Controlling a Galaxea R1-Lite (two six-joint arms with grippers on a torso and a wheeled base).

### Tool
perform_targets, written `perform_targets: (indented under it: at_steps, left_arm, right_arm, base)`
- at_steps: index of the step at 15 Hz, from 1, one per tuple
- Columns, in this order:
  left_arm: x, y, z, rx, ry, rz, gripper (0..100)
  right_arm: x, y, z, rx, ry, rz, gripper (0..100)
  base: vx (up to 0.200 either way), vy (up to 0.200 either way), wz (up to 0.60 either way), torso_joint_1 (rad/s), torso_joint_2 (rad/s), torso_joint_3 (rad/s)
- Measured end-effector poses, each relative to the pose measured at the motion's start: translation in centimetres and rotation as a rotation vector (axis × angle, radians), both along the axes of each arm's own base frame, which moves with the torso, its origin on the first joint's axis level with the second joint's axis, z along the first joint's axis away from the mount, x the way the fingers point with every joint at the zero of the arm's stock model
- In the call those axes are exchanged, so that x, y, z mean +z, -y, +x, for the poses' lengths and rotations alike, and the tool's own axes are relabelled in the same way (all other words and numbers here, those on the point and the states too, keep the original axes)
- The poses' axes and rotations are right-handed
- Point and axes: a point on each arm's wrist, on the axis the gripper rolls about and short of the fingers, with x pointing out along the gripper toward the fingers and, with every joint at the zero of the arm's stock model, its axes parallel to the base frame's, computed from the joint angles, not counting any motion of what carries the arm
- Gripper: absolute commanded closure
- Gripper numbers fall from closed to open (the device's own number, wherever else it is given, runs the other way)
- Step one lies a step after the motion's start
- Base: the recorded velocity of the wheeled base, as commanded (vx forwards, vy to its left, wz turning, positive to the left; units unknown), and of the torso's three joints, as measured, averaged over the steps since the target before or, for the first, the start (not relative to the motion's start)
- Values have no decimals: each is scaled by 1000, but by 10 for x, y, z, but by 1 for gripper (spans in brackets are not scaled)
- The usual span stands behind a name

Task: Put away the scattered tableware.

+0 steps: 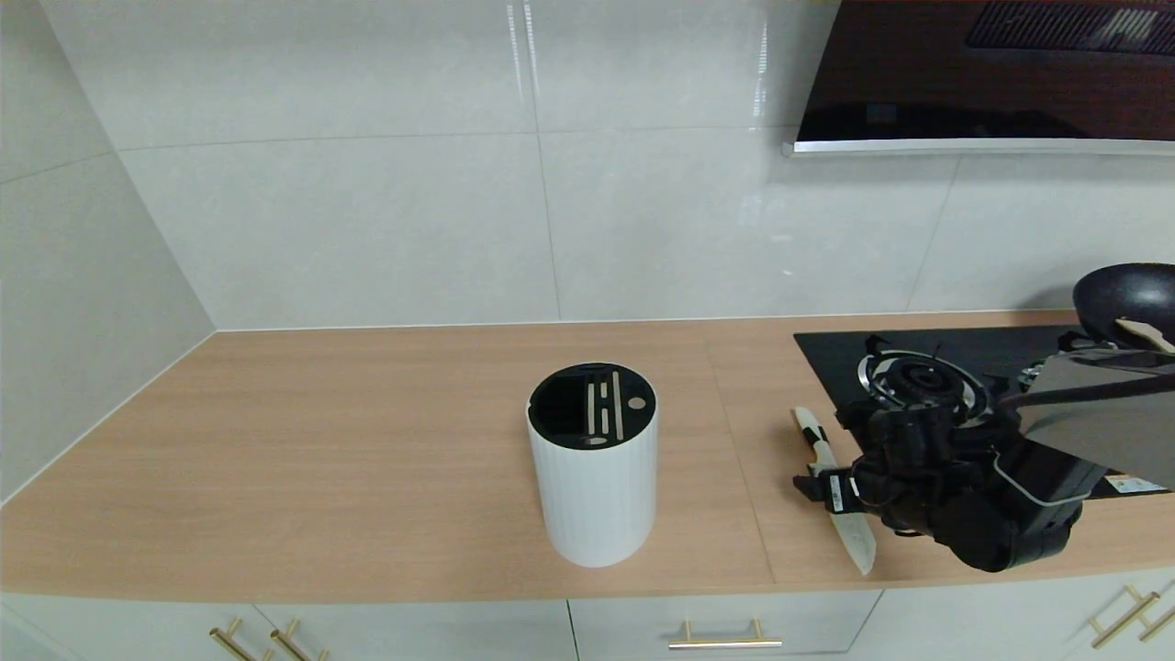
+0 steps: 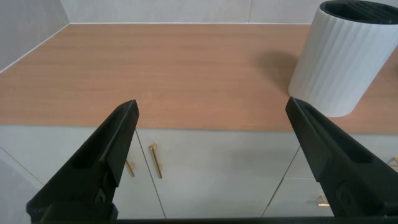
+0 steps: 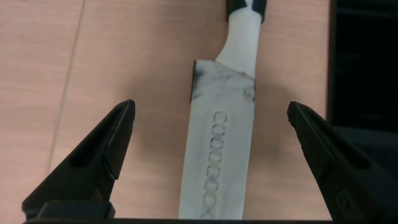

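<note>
The right claw (image 1: 822, 485) (image 3: 211, 163) stood wide open, its two dark fingers (image 3: 93, 165) spread far apart and gripping nothing. Directly beneath it, in the gap between those fingers, a white knife (image 3: 222, 124) (image 1: 856, 543) lay flat on the wooden counter (image 1: 321, 441). Its marbled blade ran under the claw and its pale, black-banded handle pointed away toward the wall. Whether the fingers touched the counter could not be told. Just beyond the claw, on the robot's right, began the black gas hob (image 1: 918, 376), with a dark pan (image 1: 1124, 298) at its far end. Well off to the claw's other side, toward the robot's left, a white ribbed holder (image 1: 595, 477) (image 2: 339, 59) with a black slotted top stood upright on the counter. The left claw (image 2: 211, 163) was likewise spread wide and held nothing. It was held back in front of the counter, pointing level toward it, with the holder ahead of it and to its right.
</note>
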Motion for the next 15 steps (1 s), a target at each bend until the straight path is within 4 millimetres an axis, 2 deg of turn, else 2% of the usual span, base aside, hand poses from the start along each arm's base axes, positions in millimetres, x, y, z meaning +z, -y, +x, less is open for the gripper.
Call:
perform_targets:
  at_steps: [12, 13, 15]
  left_arm:
    - [0, 0, 0, 0, 0, 0, 0]
    - [0, 0, 0, 0, 0, 0, 0]
    - [0, 0, 0, 0, 0, 0, 0]
  right_arm:
    - [-18, -2, 11, -20, -11, 17, 0]
    - [-19, -2, 11, -21, -12, 14, 100]
    - [-21, -2, 11, -23, -12, 9, 100]
  base:
    - [0, 0, 0, 0, 0, 0]
    - [0, 0, 0, 0, 0, 0]
    - [0, 0, 0, 0, 0, 0]
